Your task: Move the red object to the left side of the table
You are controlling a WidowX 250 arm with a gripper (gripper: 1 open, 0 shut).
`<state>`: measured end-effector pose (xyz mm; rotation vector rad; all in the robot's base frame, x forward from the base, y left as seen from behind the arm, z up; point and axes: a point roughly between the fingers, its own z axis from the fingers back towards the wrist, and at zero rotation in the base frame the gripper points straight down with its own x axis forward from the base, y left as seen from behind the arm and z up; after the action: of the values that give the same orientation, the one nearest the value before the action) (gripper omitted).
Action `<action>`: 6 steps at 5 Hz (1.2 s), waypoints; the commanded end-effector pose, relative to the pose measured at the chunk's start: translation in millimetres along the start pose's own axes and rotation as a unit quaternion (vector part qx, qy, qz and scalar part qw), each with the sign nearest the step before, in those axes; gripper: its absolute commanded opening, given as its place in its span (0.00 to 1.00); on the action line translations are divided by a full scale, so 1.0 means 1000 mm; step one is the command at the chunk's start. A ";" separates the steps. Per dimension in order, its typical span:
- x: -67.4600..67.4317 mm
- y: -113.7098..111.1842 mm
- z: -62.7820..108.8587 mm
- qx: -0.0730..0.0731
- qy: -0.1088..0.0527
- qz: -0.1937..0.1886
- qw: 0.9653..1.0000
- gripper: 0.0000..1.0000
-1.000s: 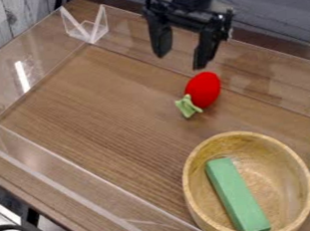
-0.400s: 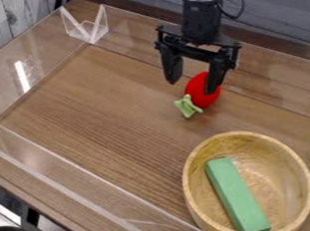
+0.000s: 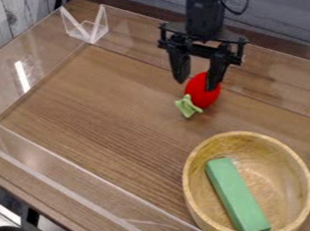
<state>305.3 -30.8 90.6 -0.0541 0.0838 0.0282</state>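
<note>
A brown wood-grain surface bordered by low clear walls carries a round light bamboo bowl at the lower right, with a flat green rectangular block lying inside it; above them, a black metal end effector reaches in from the top, its jaws apart around the small rounded red toy strawberry, whether gripping it I cannot tell; the strawberry sits right of centre, beyond the bowl, its light green leafy stub pointing toward the lower left
</note>
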 end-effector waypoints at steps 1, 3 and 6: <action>0.004 -0.007 0.006 -0.002 -0.022 -0.011 1.000 1.00; 0.012 0.006 0.015 -0.002 -0.015 -0.023 1.000 1.00; 0.022 0.009 0.008 -0.009 -0.006 -0.053 0.999 1.00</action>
<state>318.7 -19.0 81.1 -0.0779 0.1301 -0.0611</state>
